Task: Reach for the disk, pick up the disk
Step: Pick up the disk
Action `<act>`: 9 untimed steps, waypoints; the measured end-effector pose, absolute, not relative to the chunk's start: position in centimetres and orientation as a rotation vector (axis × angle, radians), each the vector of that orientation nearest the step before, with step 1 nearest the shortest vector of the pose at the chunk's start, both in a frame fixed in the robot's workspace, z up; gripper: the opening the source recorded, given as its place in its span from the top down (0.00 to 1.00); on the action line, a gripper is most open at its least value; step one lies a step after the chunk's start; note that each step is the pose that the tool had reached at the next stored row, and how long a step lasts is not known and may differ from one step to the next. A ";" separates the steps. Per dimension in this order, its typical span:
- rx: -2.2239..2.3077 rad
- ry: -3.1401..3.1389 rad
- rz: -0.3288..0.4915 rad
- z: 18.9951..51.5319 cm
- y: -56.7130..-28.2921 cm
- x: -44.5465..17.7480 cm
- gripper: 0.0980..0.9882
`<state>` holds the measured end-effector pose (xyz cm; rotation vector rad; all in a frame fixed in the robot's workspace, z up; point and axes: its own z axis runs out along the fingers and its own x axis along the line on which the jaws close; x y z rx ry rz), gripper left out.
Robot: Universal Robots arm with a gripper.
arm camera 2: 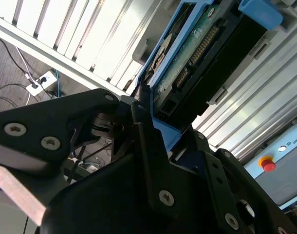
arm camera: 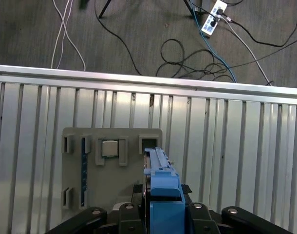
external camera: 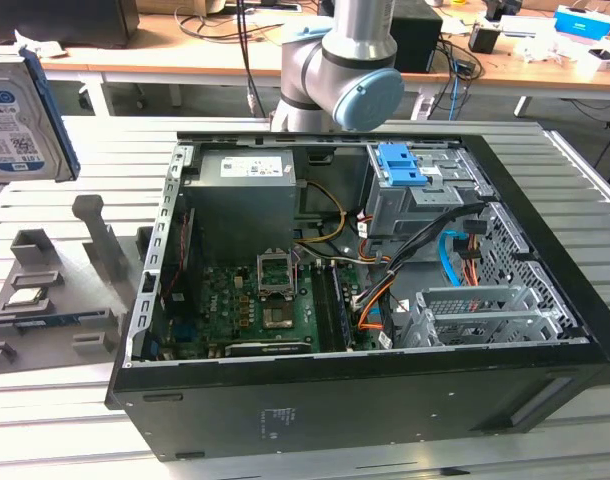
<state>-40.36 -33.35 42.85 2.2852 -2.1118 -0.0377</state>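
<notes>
Disk (external camera: pixel 20 125) is seen far on the exterior view's left. It is stood up on its edge in the air, with its label turned to the camera and a blue rail down one side. Just under it the grey tray (external camera: pixel 85 340) is laid on the table (external camera: pixel 65 420), and a small chip (external camera: pixel 25 298) is set in the tray. No touch between the disk and the tray can be seen.

In the second wrist view the gripper (arm camera 2: pixel 170 124) is pressed onto the disk (arm camera 2: pixel 197 53). The black fingers (arm camera 2: pixel 142 109) are set against its blue rails, and the green board side is turned up. In the first wrist view the disk (arm camera: pixel 160 187) is held between the dark gripper parts, and the tray (arm camera: pixel 75 136) and the chip (arm camera: pixel 109 147) are seen well apart beyond it. So the pick-up looks done, or very nearly done.

To do this step well, the squeeze should be firm and even on both rails, so that the disk is not let slip or tip. It should be held straight up and down, not swung. The hard metal should not be knocked on the posts of the tray.

Further to the right, the open computer case (external camera: pixel 355 400) is seen in the middle of the table, with the robot arm (external camera: pixel 345 70) behind it. A blue latch (external camera: pixel 400 165) is seen inside the case. The black wall of the case should be given plenty of room, so that the disk is not bumped against it.
</notes>
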 end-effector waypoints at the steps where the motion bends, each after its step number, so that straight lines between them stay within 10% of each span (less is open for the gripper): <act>1: 2.285 -2.112 -0.038 43.0 -33.3 -40.4 0.70; 9: 2.285 -2.112 -0.038 45.3 -33.2 -40.4 0.70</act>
